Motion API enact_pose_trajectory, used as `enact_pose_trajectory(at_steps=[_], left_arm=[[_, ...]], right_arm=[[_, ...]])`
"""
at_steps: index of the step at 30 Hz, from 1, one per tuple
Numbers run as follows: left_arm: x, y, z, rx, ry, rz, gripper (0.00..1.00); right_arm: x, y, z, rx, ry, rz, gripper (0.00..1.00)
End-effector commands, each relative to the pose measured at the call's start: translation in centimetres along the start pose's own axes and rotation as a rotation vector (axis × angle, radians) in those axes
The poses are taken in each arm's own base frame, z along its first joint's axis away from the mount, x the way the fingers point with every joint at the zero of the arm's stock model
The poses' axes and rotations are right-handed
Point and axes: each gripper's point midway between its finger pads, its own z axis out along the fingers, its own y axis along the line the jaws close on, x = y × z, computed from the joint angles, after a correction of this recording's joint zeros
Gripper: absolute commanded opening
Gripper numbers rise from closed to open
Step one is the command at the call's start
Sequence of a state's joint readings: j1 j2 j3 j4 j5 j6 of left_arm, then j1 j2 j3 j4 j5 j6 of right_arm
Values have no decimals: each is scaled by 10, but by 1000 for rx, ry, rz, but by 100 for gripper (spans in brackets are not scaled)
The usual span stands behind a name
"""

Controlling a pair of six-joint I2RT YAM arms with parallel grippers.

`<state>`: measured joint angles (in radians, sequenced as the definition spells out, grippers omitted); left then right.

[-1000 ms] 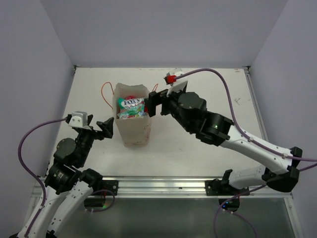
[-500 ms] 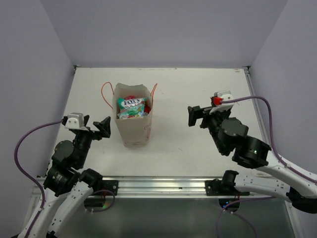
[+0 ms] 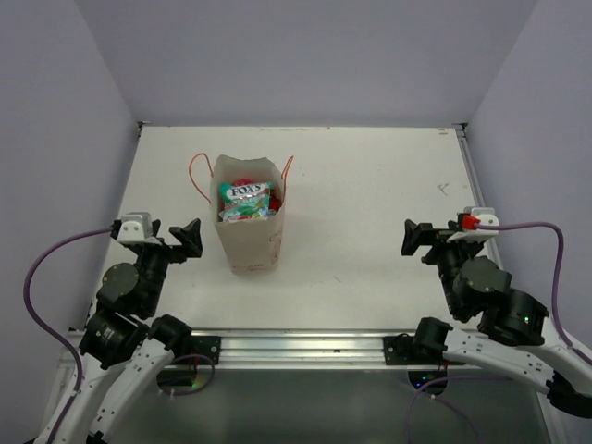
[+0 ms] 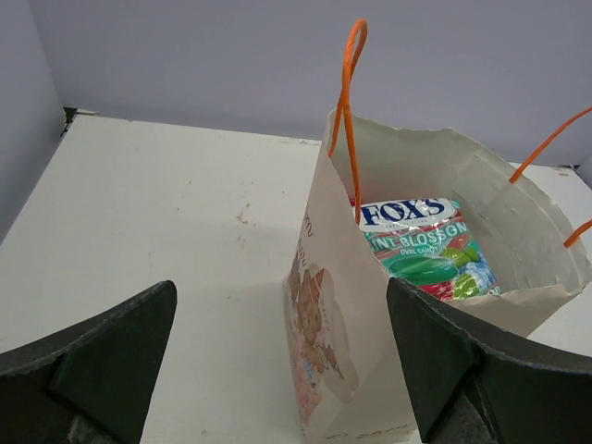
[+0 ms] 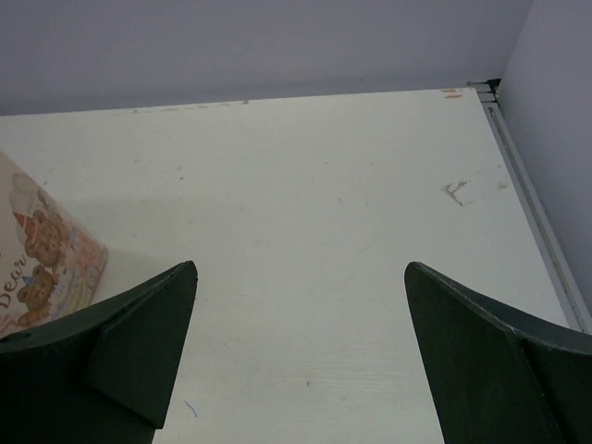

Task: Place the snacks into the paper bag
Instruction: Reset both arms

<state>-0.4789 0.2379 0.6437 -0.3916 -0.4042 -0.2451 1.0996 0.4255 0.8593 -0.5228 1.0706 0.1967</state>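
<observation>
The cream paper bag (image 3: 250, 242) stands upright left of the table's middle, its mouth open. Inside lie the snacks (image 3: 244, 200), with a teal-white FOX'S packet (image 4: 403, 215) on top and red and green wrappers under it. My left gripper (image 3: 176, 239) is open just left of the bag and holds nothing; in the left wrist view the left gripper (image 4: 280, 287) frames the bag's printed side (image 4: 324, 319). My right gripper (image 3: 430, 240) is open and empty, far right of the bag. In the right wrist view the right gripper (image 5: 301, 268) is over bare table, with the bag's corner (image 5: 37, 254) at the left edge.
Thin orange cord handles (image 4: 347, 102) rise from the bag's rim. Lilac walls close the table on the left, back and right. A metal rail (image 3: 296, 347) runs along the near edge between the arm bases. A small scuff (image 5: 458, 191) marks the table at far right.
My right arm has drawn away from the bag's mouth, back to the near right of the table, jaws open. My left gripper has slid slightly back and left.
</observation>
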Motion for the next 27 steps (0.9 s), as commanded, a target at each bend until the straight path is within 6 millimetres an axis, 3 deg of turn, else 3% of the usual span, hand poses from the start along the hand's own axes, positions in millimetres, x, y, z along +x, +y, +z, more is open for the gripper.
enact_pose_trajectory(at_steps=[1,7,12,17,27], left_arm=[[-14,6,-8,-34,-30,-52,100],[-14,14,-10,-76,-37,-61,100],[-13,23,-11,-118,-46,-47,100],[-17,24,-13,-120,-68,-56,100],[-24,30,-19,-137,-102,-71,100]], right_arm=[[1,-20,-8,50,19,21,98],[9,-32,-14,47,47,-29,99],[19,-28,-14,12,41,-29,99],[16,-36,-18,9,20,14,99],[16,-34,-18,-3,17,16,99]])
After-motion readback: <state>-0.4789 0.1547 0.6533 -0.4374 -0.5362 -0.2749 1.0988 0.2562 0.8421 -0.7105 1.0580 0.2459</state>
